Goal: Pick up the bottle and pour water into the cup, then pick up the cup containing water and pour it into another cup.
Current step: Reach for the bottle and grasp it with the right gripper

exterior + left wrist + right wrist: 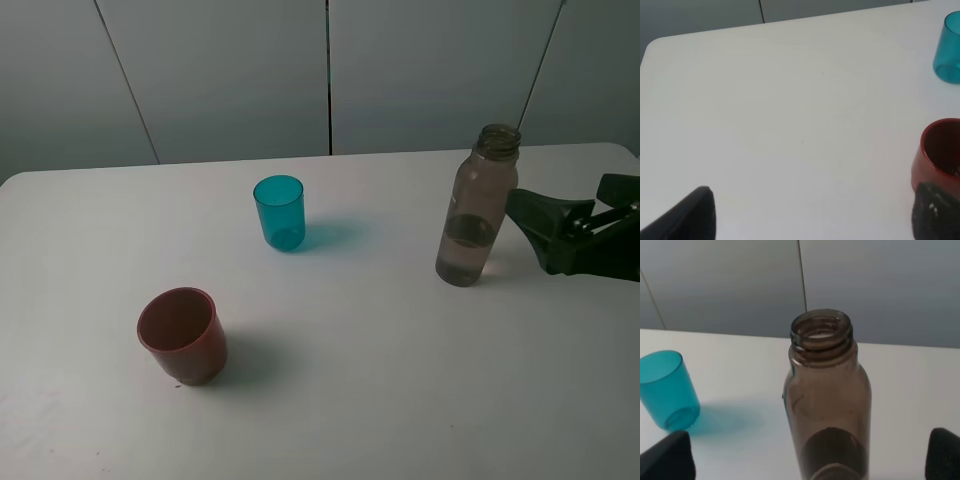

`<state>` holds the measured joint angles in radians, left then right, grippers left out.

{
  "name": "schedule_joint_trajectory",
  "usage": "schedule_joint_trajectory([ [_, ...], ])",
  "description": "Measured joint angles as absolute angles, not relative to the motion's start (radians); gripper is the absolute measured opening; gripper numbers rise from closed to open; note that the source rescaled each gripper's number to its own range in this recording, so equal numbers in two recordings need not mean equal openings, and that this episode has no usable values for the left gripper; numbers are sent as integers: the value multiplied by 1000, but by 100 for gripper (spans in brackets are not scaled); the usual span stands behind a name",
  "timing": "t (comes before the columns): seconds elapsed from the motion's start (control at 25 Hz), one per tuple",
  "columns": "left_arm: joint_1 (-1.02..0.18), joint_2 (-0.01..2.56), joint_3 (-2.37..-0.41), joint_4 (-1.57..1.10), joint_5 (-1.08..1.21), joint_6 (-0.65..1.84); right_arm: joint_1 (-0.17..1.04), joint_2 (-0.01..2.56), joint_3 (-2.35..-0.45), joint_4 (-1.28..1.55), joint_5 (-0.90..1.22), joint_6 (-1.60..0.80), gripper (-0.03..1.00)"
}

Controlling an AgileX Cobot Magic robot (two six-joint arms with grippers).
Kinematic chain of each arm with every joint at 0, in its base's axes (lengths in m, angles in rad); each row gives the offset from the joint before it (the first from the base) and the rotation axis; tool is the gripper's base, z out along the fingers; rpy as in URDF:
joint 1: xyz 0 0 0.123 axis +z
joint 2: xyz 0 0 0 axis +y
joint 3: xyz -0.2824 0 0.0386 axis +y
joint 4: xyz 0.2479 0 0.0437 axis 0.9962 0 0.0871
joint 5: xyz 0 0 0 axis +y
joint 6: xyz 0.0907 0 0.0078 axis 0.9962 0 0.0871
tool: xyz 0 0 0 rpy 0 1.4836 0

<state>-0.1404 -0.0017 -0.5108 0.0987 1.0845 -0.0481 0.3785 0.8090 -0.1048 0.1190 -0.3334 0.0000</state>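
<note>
1. Bottle: smoky grey-brown, uncapped, upright on the white desk at the right of the high view. We see water in roughly its lower part only. It is well apart from both cups.
2. Right gripper: spread wide and holding nothing. In the high view it sits just beside the bottle on its outer side. In the right wrist view the bottle stands between the two dark fingertips. We see no contact with it.
3. Cup: teal tumbler, upright near the middle of the desk towards the back. We make out no water line in it.
4. Another cup: red-brown, upright at the front left, nearest the camera. Its inside looks dry.
5. Left gripper: released, with bare desk between its fingers. One finger overlaps the red-brown cup in the left wrist view. The high view shows no gripper near that cup, so we judge them apart.
6. Progress, as we judge it: no step is complete.
   - The bottle is not yet grasped or lifted.
   - Left to do: close on the bottle, carry it to the teal cup and pour.
   - Then lift the filled cup and empty it into the red-brown one.
</note>
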Motion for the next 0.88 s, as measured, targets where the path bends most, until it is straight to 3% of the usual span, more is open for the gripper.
schedule_joint_trajectory([
  [0.48, -140, -2, -511, 99, 1085, -48, 378, 1106, -61, 80, -727, 105, 100],
  [0.88, -140, -2, -511, 99, 1085, -48, 378, 1303, -61, 42, -824, 147, 100],
])
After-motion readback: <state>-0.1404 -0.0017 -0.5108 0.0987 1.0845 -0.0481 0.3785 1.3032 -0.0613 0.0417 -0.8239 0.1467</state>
